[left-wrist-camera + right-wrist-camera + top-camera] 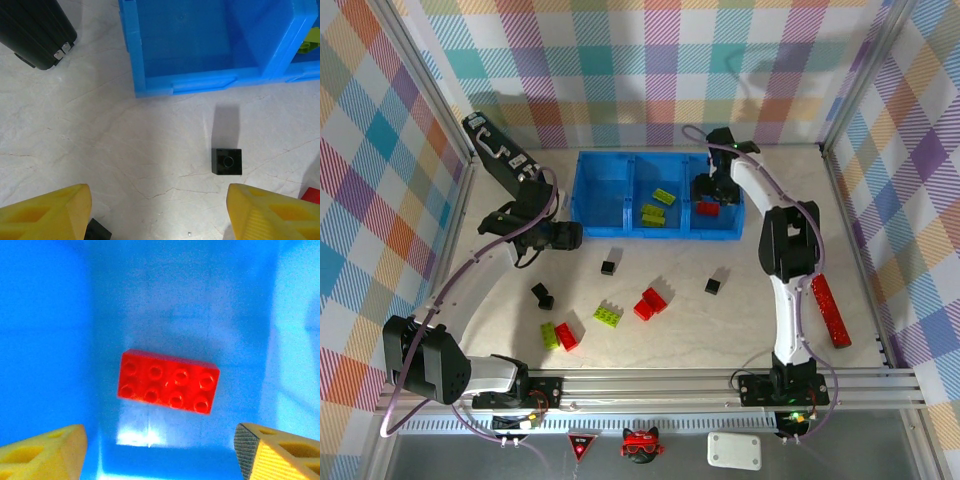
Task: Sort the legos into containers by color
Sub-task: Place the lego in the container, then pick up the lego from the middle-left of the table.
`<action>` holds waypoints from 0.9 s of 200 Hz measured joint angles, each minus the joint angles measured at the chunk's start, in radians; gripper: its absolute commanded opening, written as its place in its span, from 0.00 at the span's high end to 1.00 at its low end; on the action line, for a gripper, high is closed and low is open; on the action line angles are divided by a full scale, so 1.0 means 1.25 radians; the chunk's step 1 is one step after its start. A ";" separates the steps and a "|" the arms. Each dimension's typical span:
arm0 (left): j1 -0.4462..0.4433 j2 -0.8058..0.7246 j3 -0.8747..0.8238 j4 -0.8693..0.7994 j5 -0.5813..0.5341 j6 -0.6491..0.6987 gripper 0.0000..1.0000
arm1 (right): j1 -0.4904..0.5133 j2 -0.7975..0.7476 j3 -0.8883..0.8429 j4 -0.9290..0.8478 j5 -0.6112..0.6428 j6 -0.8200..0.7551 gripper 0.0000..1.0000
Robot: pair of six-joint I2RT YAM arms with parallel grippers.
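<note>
glossy plastic red brick [168, 388], smooth blue tray [45, 340].

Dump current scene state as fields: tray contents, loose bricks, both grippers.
tray: blue tray, three compartments
left compartment: no bricks visible
middle compartment: lime green bricks
right compartment: red brick, flat, studs up
on table: four black cubes, loose red bricks, loose green bricks
left gripper: open, over table, a black cube ahead
right gripper: open, above the red brick, fingers clear of it
</note>
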 measured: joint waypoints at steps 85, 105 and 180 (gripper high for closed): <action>-0.015 0.017 0.010 -0.071 0.023 -0.086 0.31 | 0.047 -0.337 -0.231 0.023 -0.023 0.013 0.22; -0.046 0.013 0.001 -0.097 0.018 -0.136 0.31 | 0.052 -0.387 -0.320 0.031 -0.034 0.021 0.23; -0.273 -0.042 -0.142 -0.122 -0.011 -0.338 0.33 | 0.051 -0.510 -0.553 0.073 -0.089 0.028 0.25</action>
